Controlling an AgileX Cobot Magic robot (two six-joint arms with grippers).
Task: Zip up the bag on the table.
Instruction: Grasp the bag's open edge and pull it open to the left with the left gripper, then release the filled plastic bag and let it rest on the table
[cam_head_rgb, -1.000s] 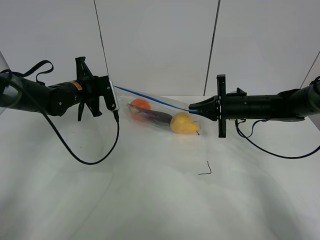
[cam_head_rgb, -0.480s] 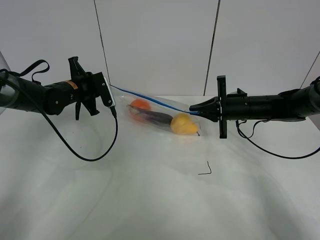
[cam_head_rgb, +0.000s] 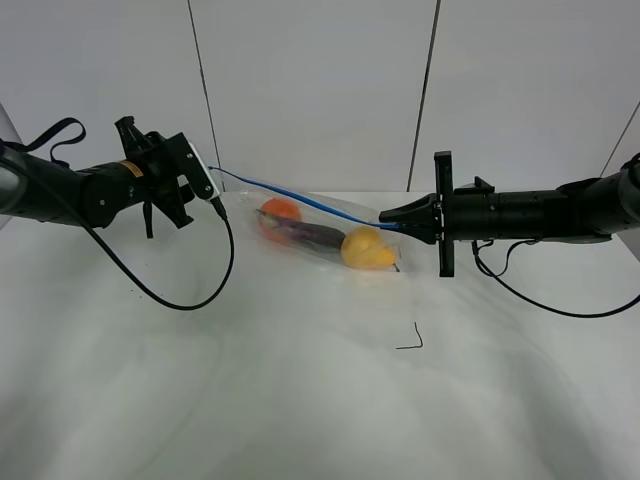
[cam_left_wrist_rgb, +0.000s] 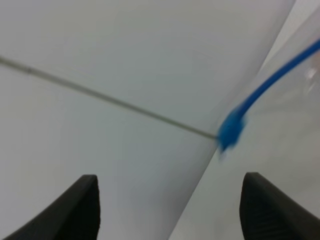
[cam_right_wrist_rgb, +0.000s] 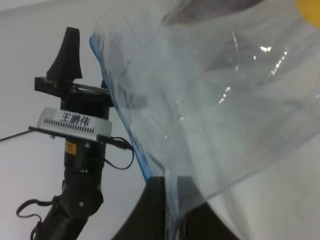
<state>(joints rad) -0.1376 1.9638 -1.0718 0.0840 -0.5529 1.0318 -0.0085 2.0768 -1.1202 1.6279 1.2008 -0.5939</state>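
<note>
Two end effectors flank the clear, crinkly bag (cam_head_rgb: 320, 235) on the white counter (cam_head_rgb: 300, 400). The left end effector (cam_left_wrist_rgb: 170, 176) has released the thin blue zip strip (cam_head_rgb: 300, 197) and backed away, fingers spread. The right end effector (cam_head_rgb: 388, 216) stays pinched on the bag's far right corner.

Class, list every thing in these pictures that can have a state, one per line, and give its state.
Clear crinkly plastic zip bag with blue zip strip: one end clamped, other end free; seal cannot be told.
Left gripper: open, holding nothing.
Right gripper: shut on the bag's zip-strip end.
Orange, purple and yellow produce: inside the bag.
</note>
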